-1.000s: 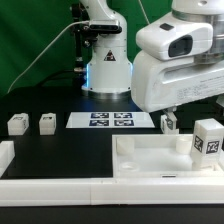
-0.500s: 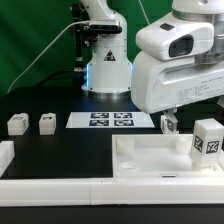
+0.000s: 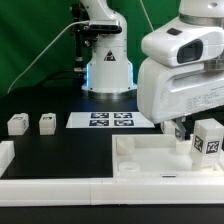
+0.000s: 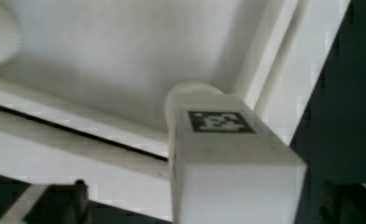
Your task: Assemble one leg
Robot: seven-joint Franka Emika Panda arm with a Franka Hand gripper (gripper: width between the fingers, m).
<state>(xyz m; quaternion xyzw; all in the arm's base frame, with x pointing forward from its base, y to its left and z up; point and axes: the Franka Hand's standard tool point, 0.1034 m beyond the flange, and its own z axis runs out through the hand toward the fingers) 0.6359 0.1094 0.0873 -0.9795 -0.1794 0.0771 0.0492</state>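
At the exterior view's right, hand (image 3: 179, 128) just beside upright tagged leg (image 3: 208, 140) on tabletop (image 3: 150, 160), hand's spread unclear.

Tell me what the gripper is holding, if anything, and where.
Nothing is held: the gripper is open, its visible finger clear of the leg standing on the tabletop.

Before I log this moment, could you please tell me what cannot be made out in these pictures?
The gripper: exterior view, the arm's white housing hides most of it, so open or shut is unclear.
The leg: wrist view, one end cut off by the picture's edge.
Two small blocks: exterior view, face markings too small to read.
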